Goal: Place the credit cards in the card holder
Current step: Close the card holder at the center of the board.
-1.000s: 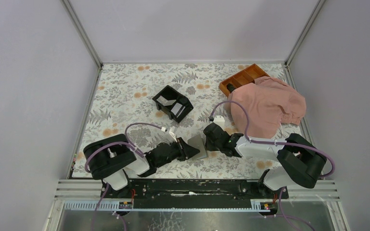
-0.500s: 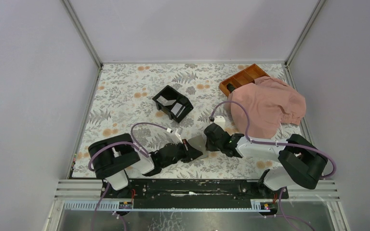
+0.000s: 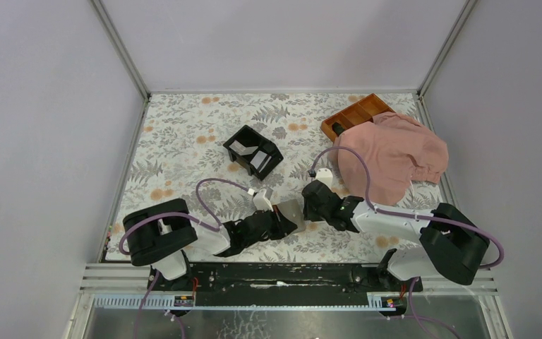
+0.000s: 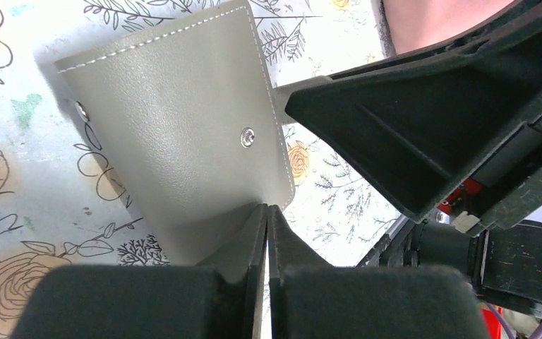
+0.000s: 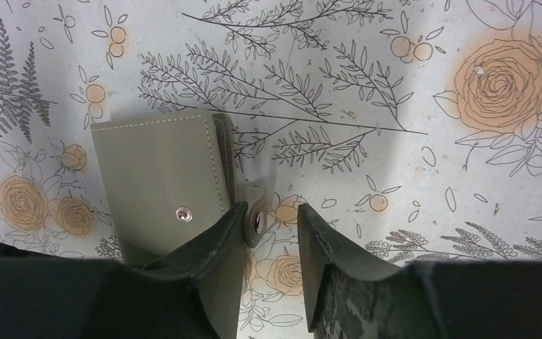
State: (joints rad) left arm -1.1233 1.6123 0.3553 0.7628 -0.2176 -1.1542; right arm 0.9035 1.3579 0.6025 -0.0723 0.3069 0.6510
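Stitching edges your card holder, flat pebbled grey leather with round metal snaps; your left gripper pinches its rim, your right gripper stands narrowly parted.

The floral-printed worktop lies open across its left half, from the left wall to the black two-compartment box standing near the middle. An open lane runs along the far edge between that box and the orange-brown divided tray at the far right. The rumpled pink cloth overlaps the tray's near end and fills most of the right side up to the right wall. The near centre is crowded. The left arm and right arm meet at the flat grey-taupe stitched wallet, with their jaws hemming it in from both sides. In the right wrist view, bare worktop stretches beyond the wallet's far edge.
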